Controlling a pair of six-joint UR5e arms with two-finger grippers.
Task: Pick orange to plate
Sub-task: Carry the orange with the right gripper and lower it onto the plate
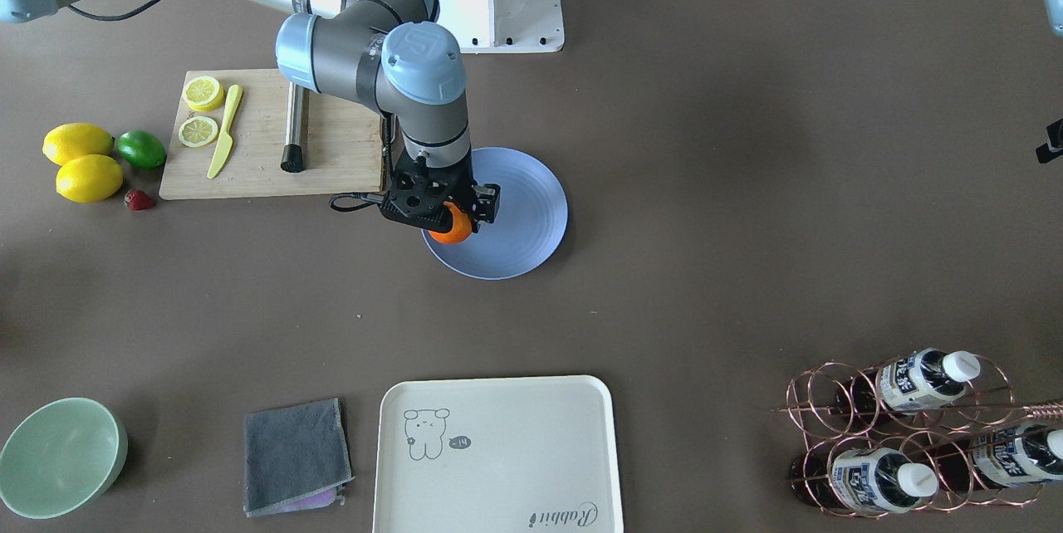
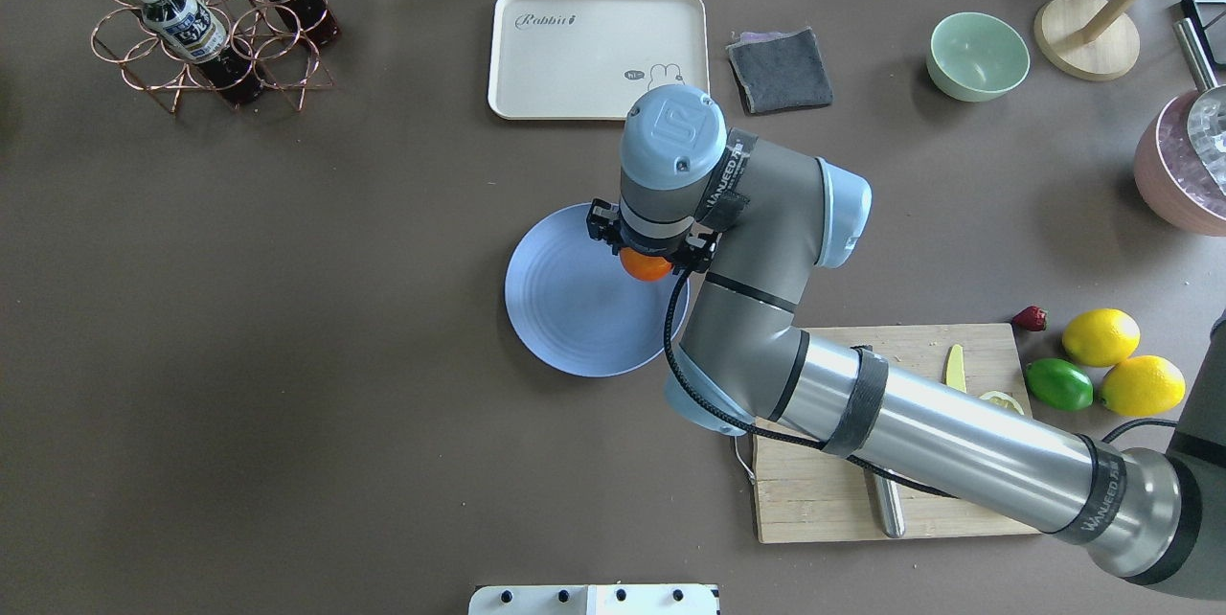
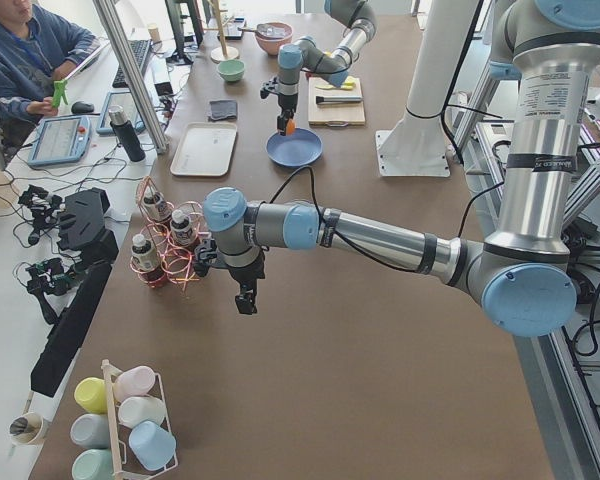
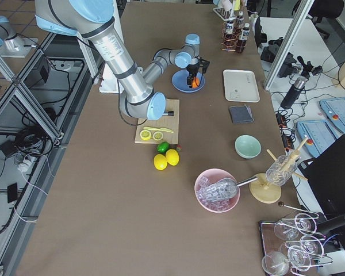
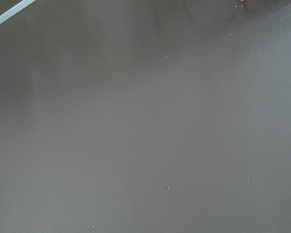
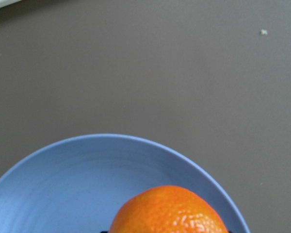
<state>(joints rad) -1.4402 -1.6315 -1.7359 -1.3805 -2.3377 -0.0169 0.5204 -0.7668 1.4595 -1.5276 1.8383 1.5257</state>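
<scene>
Over the plate (image 1: 531, 217), toward its rim, the right gripper (image 1: 451, 219) clasps the orange (image 1: 453, 232), while the left gripper (image 3: 245, 300) hangs over the bench (image 1: 747, 184), open or closed I cannot tell.

The small, bright orange (image 1: 453, 234) is pinched in the right gripper (image 1: 449, 225), over the plate's near-rim area. The round, shallow blue plate (image 1: 531, 213) lies flat and faintly ridged.

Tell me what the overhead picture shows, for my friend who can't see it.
The right gripper holds the orange over the blue plate mid-table. A cutting board, lemons and a lime lie to its right.
</scene>
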